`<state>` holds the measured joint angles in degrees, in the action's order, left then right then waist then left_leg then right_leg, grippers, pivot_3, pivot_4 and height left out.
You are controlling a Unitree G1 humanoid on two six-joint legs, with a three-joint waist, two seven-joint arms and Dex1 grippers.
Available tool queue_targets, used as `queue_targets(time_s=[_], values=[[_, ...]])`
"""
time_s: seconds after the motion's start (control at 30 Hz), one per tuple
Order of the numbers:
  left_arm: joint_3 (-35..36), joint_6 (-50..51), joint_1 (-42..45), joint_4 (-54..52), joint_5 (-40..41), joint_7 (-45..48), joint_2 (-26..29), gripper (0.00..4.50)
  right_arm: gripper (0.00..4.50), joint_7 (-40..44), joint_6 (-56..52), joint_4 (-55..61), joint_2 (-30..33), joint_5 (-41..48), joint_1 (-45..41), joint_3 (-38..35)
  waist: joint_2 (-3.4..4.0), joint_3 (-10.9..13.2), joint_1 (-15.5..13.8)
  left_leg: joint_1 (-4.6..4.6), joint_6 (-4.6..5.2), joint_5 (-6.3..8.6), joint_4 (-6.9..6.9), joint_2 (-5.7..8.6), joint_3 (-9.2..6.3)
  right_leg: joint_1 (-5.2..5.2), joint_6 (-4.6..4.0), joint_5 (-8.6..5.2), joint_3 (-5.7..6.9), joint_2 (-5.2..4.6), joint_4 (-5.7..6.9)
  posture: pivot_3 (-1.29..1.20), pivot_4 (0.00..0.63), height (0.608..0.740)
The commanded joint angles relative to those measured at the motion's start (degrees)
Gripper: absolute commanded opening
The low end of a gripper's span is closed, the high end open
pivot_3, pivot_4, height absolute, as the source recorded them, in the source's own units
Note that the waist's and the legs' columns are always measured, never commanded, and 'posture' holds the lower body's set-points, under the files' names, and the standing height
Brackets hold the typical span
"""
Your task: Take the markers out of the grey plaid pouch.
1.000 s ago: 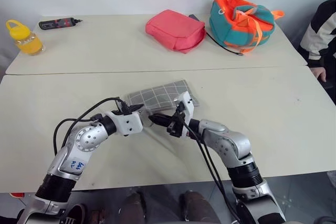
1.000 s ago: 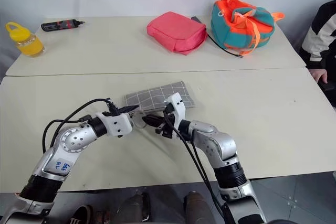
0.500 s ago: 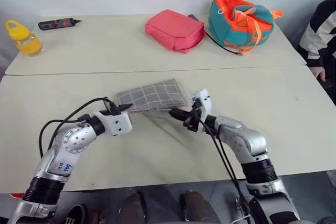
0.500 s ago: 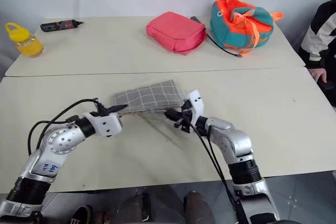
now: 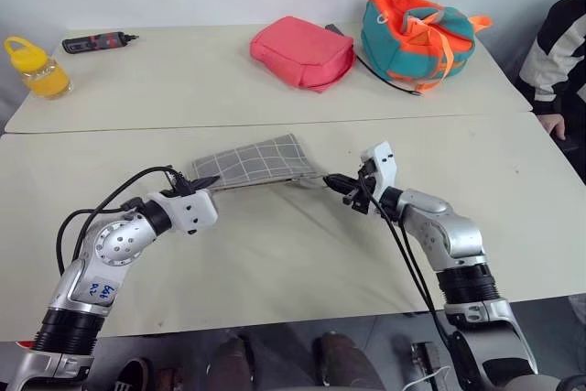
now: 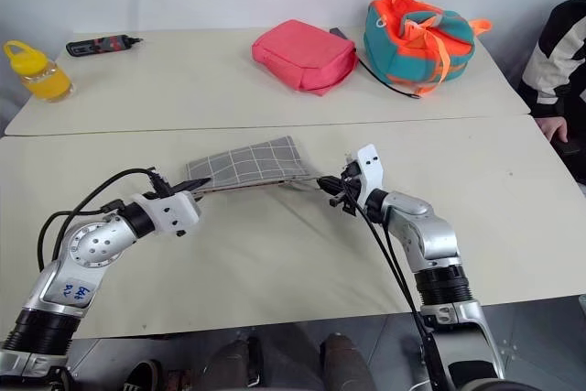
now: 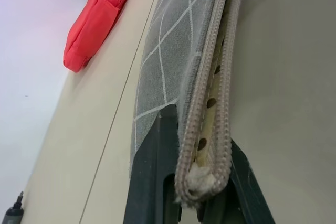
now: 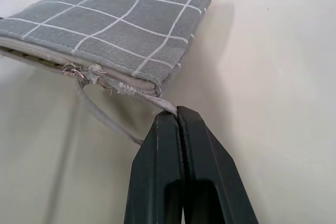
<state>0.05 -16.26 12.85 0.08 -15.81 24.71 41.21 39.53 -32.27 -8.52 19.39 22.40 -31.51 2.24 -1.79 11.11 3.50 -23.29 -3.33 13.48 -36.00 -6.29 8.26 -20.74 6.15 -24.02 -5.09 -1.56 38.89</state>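
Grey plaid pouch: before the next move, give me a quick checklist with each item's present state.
1. Left gripper clamped on the zipper-end corner of the grey plaid pouch: ok.
2. Right gripper shut on the pouch's pull strap at the other end: ok.
3. Zipper open along the edge, dotted lining showing in the left wrist view: ok.
4. Markers visible in the opening: cannot tell.
5. Table bare in front of the pouch for setting markers down: ok.
6. Pink pouch and teal-and-orange bag well apart from the work area: ok.
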Motion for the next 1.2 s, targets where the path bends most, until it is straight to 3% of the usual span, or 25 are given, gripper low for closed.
queue_targets(time_s=[0.03,0.5,0.6,0.73,0.9,1.03,1.13,1.2], values=[[1.47,-1.21,0.16,-0.44,0.49,-0.36,0.81,0.0,0.03,0.62,1.57,1.25,1.13,-0.72,0.25,-0.85,0.0,0.0,0.0,0.0,0.0,0.01,-0.02,-0.01,0.01,0.0,0.0,0.0,0.0,0.0,0.0,0.0,0.15,0.74],[1.85,-0.55,-0.07,-0.25,4.6,1.82,-0.43,0.0,0.03,3.33,2.46,1.99,0.72,-0.27,1.0,-0.65,0.0,0.0,0.08,0.03,0.02,0.05,-0.06,-0.05,0.1,-0.01,0.0,0.0,-0.06,0.02,0.01,0.0,0.15,0.74],[1.79,0.46,0.0,-0.82,5.76,2.85,-0.84,0.0,0.61,5.25,1.15,4.06,1.8,0.94,1.32,-0.8,0.0,0.0,0.03,0.03,0.02,0.05,-0.07,-0.04,0.1,-0.01,0.0,0.0,-0.06,0.02,0.01,0.0,0.15,0.74],[1.66,1.5,0.03,-1.56,6.71,4.4,-0.79,0.0,1.94,8.23,-0.6,7.08,5.12,1.39,0.56,-0.79,0.0,0.0,-0.05,0.03,0.03,0.06,-0.08,-0.04,0.11,0.0,0.0,0.0,-0.07,0.02,0.01,0.0,0.15,0.74],[1.72,3.4,0.46,-1.96,9.38,7.63,-0.43,0.0,1.94,9.38,0.66,6.96,9.93,0.25,-2.53,-2.34,0.0,0.0,0.02,0.03,0.05,0.07,-0.11,-0.04,0.13,0.0,0.0,0.0,-0.1,0.02,0.01,0.0,0.15,0.74],[1.82,5.66,1.72,-2.45,11.37,9.49,-0.84,0.0,1.94,8.46,2.79,7.89,9.68,-0.03,-5.97,-2.62,0.0,0.0,0.15,0.06,0.04,0.07,-0.09,-0.05,0.15,-0.01,0.0,0.0,-0.13,0.05,0.01,0.0,0.15,0.74],[1.45,6.91,3.13,-2.56,12.13,10.12,-1.4,0.0,1.36,7.17,6.33,10.1,7.3,-1.77,-7.2,-0.41,0.0,0.0,0.12,0.06,0.04,0.07,-0.1,-0.06,0.15,-0.01,0.0,0.0,-0.13,0.04,0.01,0.0,0.15,0.74],[1.27,7.4,3.54,-2.75,12.44,10.59,-1.69,0.0,0.74,6.83,7.91,11.19,6.17,-2.76,-7.17,0.84,0.0,0.0,0.16,0.06,0.03,0.08,-0.1,-0.06,0.14,-0.01,0.0,0.0,-0.12,0.05,0.01,0.0,0.15,0.74]])
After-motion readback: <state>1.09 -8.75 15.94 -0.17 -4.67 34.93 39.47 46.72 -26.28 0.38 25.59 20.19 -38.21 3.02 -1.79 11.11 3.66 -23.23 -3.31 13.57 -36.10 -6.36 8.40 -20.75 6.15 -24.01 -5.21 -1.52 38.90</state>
